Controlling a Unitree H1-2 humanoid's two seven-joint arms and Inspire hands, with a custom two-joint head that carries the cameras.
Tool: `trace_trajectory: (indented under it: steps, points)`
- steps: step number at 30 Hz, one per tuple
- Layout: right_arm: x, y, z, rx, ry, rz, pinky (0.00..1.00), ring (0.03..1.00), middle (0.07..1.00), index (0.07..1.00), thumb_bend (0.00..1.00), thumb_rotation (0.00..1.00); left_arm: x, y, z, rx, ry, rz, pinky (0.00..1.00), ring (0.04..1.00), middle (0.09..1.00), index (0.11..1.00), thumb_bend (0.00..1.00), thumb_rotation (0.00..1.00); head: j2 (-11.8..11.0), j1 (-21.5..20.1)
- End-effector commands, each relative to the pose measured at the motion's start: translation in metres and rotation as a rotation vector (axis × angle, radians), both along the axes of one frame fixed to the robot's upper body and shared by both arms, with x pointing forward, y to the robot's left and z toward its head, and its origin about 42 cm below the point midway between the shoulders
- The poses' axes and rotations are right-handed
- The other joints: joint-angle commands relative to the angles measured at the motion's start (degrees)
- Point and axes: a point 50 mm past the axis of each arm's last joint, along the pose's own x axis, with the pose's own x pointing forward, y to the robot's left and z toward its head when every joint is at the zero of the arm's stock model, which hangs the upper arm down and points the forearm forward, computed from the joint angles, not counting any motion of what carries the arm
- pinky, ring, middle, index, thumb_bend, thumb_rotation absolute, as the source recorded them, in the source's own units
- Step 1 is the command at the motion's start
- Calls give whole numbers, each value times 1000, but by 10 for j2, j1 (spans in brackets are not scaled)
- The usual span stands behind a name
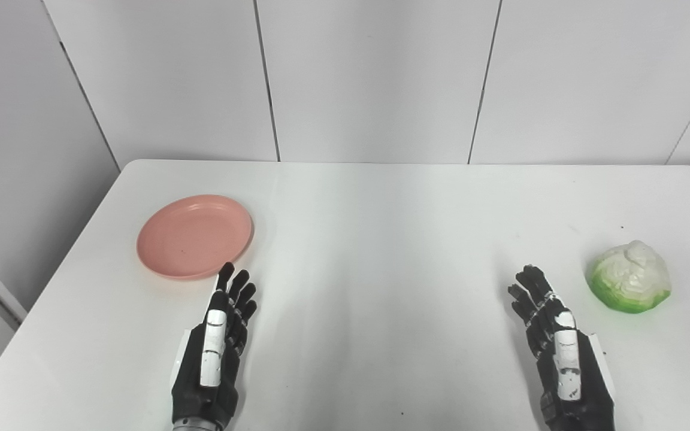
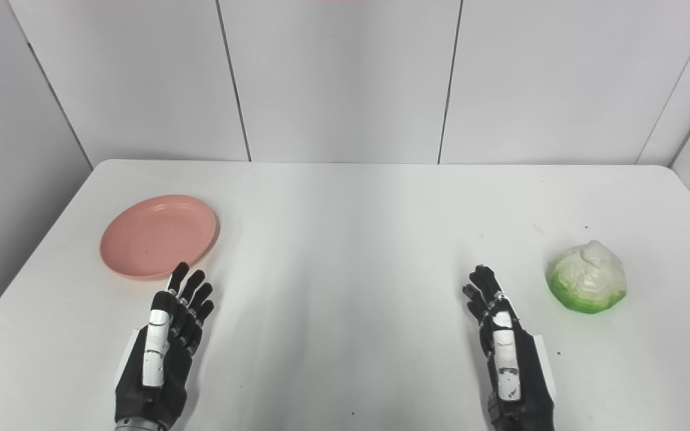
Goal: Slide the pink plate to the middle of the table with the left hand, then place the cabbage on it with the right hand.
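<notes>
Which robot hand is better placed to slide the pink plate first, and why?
Left. The left robot hand is open just below the pink plate; the right robot hand waits beside the cabbage.

Plain pink plate on a white table. Cabbage white on top, bright green round its base. Both hands black with white strips.

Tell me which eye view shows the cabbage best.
The right eye view: the cabbage sits well inside the picture with bare table around it. In the left eye view it is whole too, but lies closer to the picture's right edge. Neither hand touches it.
</notes>
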Motion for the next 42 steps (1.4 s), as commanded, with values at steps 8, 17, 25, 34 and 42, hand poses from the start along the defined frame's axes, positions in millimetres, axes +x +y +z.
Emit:
trace_trajectory:
  steps: [8, 17, 25, 34, 42]
  points:
    - [-25, 4, -10, 36, 16, -27, 951, 906, 919, 901, 864, 999, -18, 18, -4, 80, 21, -7, 1000, 981, 980, 1000, 776, 903, 0, 7]
    - [-27, 1, -9, 34, 18, -31, 951, 913, 920, 898, 859, 1000, -19, 15, -2, 74, 19, -12, 1000, 977, 978, 1000, 775, 888, -2, 12]
    - [-32, -12, -18, 28, 23, -25, 968, 924, 932, 903, 851, 1000, -25, 3, -10, 84, 18, -19, 1000, 975, 976, 1000, 777, 881, -55, 87]
    - [-36, -40, -40, 25, 25, -36, 1000, 953, 958, 928, 868, 1000, -29, -23, -33, 94, 14, -21, 974, 954, 960, 1000, 784, 828, -140, 176]
    - [-33, -44, -48, 42, 39, -21, 1000, 981, 981, 947, 870, 1000, -25, -27, -41, 71, 24, -10, 939, 939, 939, 987, 756, 785, -165, 195]
